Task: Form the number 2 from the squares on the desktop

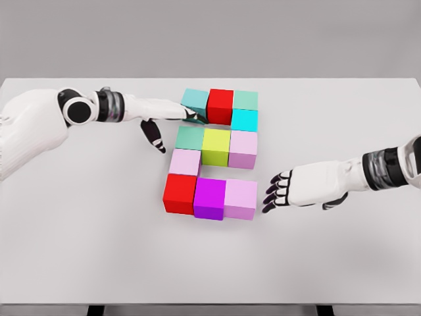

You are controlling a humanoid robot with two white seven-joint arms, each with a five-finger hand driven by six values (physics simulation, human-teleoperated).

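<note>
Eleven cubes (212,153) form a 2 between two hands.

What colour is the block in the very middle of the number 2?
Yellow-green block, seen best in the head view.

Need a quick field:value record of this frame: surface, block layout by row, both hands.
surface: white table
top row: teal cube, red cube, mint cube
second row: cyan cube, right side only
middle row: green cube, yellow-green cube, pale pink cube
fourth row: pink cube, left side only
bottom row: red cube, magenta cube, lilac cube
shape: reads as a 2
left hand: at teal cube, fingers extended
right hand: open, right of lilac cube, apart
</note>
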